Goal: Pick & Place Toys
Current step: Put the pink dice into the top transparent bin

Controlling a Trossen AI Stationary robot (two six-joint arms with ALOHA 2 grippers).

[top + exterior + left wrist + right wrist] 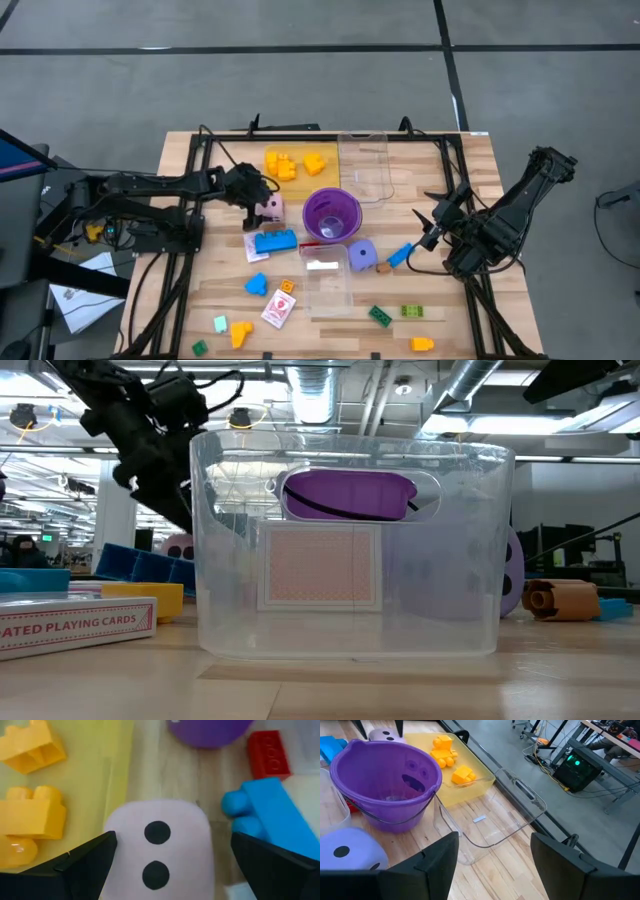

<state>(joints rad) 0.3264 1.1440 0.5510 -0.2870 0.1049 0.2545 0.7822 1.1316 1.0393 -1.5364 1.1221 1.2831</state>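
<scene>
At 9 o'clock of the purple cup (331,214), left gripper (170,865) hangs w/ fingers wide apart astride the pink die (159,847), not yet clamped. Blue brick (267,817) sits just beside; closing off-centre could nudge it or squirt the die out. Right gripper (492,865), at cup's 3 o'clock, part-open, holds nothing

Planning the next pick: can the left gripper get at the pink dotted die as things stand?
Probably yes. The left gripper hangs open right over the pink dotted die, one finger on each side; the blue plastic brick lies close beside it.
</scene>
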